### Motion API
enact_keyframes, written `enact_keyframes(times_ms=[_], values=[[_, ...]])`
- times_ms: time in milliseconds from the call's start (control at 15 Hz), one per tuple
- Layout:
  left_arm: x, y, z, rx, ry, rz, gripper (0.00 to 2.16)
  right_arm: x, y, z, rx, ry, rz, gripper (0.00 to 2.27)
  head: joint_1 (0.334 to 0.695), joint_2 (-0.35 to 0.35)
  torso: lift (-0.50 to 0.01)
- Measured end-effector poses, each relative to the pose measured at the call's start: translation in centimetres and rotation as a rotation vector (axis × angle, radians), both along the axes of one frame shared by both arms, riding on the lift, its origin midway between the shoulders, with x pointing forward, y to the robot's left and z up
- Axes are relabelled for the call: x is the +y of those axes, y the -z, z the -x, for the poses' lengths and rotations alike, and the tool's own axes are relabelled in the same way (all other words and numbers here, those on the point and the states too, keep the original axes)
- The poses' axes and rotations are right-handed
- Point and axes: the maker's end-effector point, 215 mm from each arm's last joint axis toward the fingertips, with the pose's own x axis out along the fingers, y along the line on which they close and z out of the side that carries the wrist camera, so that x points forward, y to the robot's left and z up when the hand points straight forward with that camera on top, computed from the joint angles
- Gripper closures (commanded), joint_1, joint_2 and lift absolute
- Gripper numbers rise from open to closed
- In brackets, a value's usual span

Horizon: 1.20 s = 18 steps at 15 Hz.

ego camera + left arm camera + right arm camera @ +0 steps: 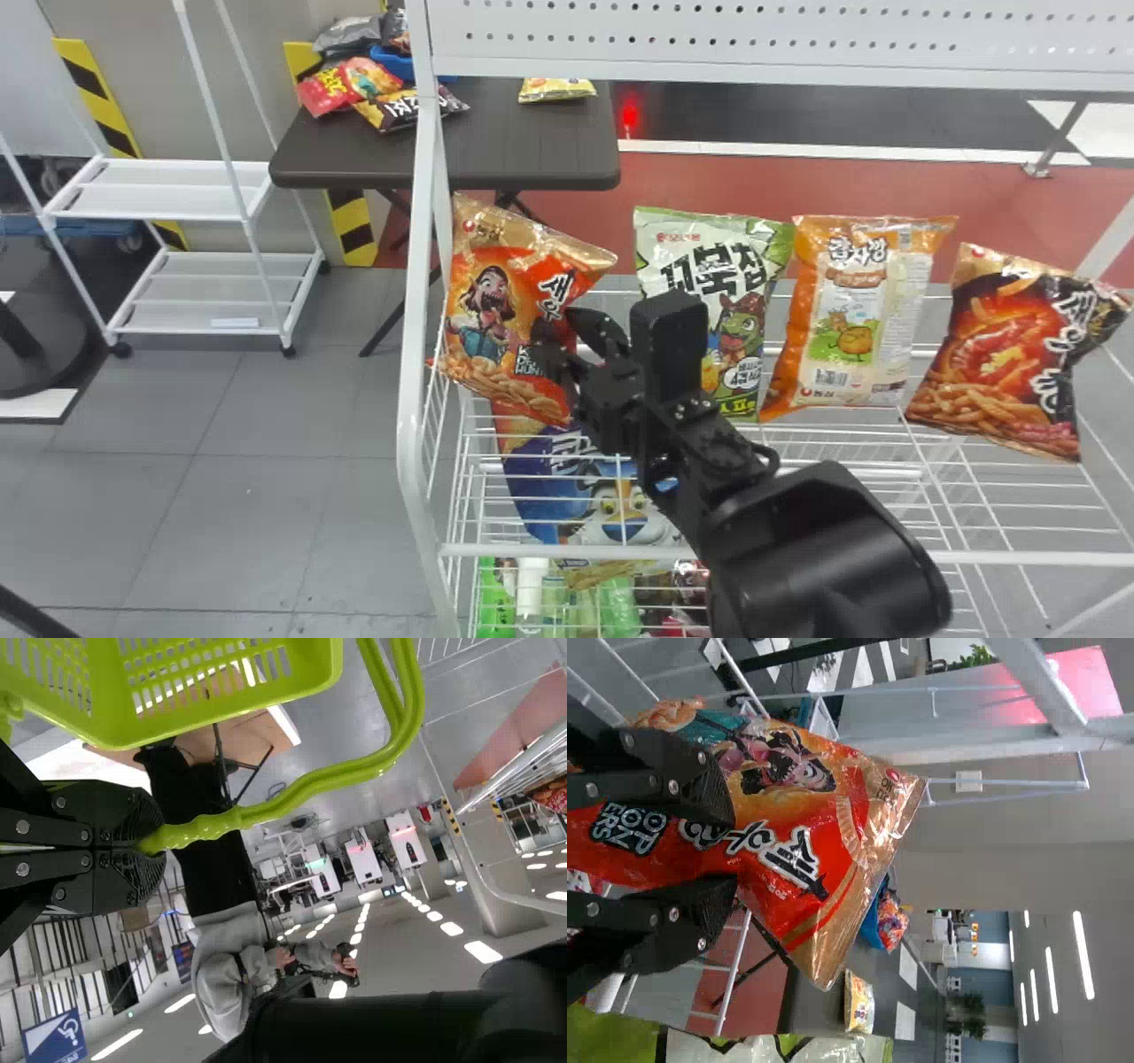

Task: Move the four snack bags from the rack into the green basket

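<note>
My right gripper (578, 350) is at the right side of the red-orange snack bag (500, 306), leftmost on the rack (423, 372). In the right wrist view the right gripper (726, 849) has its fingers spread apart, with the red-orange bag (806, 837) between and beyond them. To the right, in the head view, stand a green-and-white bag (700, 252), partly behind the arm, an orange bag (850, 310) and a black-and-red bag (1001, 354). The left gripper (146, 840) is closed on the handle (310, 784) of the green basket (230, 691).
The rack's white front bar (824, 556) and left post run close around the bags. A perforated panel (780, 40) spans above. Below are a blue bag (545, 483) and bottles (530, 589). Behind stands a dark table (532, 142) with more bags; a white cart (159, 204) is at left.
</note>
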Motion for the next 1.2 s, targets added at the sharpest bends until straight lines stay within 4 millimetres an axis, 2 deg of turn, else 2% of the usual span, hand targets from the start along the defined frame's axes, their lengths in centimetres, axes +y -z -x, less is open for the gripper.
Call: enact_keyframes(times_ms=[67,200,333,400,600,733,800,1000,1067,1200], values=[[0.0,0.0,0.0,-0.001,0.000,0.001,1.85,-0.3,-0.8,0.9,-0.010,0.002,-0.004,2.13,0.695,-0.010,0.000],[-0.1,-0.1,-0.3,-0.004,-0.007,0.002,1.85,-2.4,-2.2,3.2,-0.032,0.017,0.005,2.13,0.695,-0.038,0.000],[-0.1,-0.2,-0.6,-0.008,-0.012,0.002,1.85,-5.7,-3.2,5.6,-0.040,0.044,0.031,2.13,0.695,-0.086,0.000],[-0.2,-0.2,-0.7,-0.011,-0.014,0.002,1.85,-7.7,-3.8,7.0,-0.038,0.062,0.047,2.13,0.695,-0.149,0.000],[-0.4,-0.3,-1.4,-0.021,-0.025,0.002,1.85,-12.9,-4.1,12.6,0.030,0.070,0.077,2.12,0.695,-0.256,0.000],[-0.2,-0.3,-1.8,-0.021,-0.042,0.002,1.85,-15.6,-4.2,16.4,0.082,0.080,0.075,2.12,0.695,-0.324,0.000],[-0.1,-0.3,-2.0,-0.019,-0.054,0.003,1.85,-16.9,-3.8,18.4,0.125,0.086,0.073,2.12,0.695,-0.350,0.000],[-0.1,-0.4,-2.4,-0.021,-0.073,0.006,1.85,-19.9,-1.4,23.8,0.294,0.114,0.071,2.12,0.695,-0.350,0.000],[-0.1,-0.4,-2.5,-0.022,-0.074,0.005,1.85,-20.3,0.1,25.7,0.376,0.106,0.064,2.12,0.695,-0.350,0.000],[0.1,-0.4,-2.6,-0.024,-0.077,0.002,1.85,-21.2,4.3,30.2,0.596,0.102,0.057,2.13,0.695,-0.350,0.000]])
